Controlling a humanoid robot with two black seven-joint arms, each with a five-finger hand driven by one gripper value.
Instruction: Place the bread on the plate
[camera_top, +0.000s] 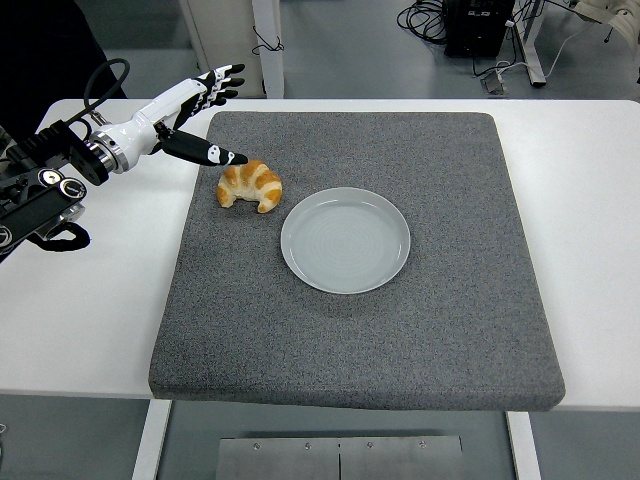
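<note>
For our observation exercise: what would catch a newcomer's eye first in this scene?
A golden croissant lies on the grey mat, just left of an empty pale plate at the mat's middle. From the left, the white and black left robot hand reaches in with open fingers, its thumb tip just beside the croissant.

Bare mat (400, 340) around croissant (250, 185), plate (345, 240) apparently just beside.

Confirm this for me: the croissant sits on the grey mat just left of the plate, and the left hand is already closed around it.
Not quite. The croissant does sit on the grey mat just left of the plate, but the left hand is not closed around it. The head view shows the hand open, its fingers spread above the mat's far left corner, with only the thumb tip close to the croissant.
</note>
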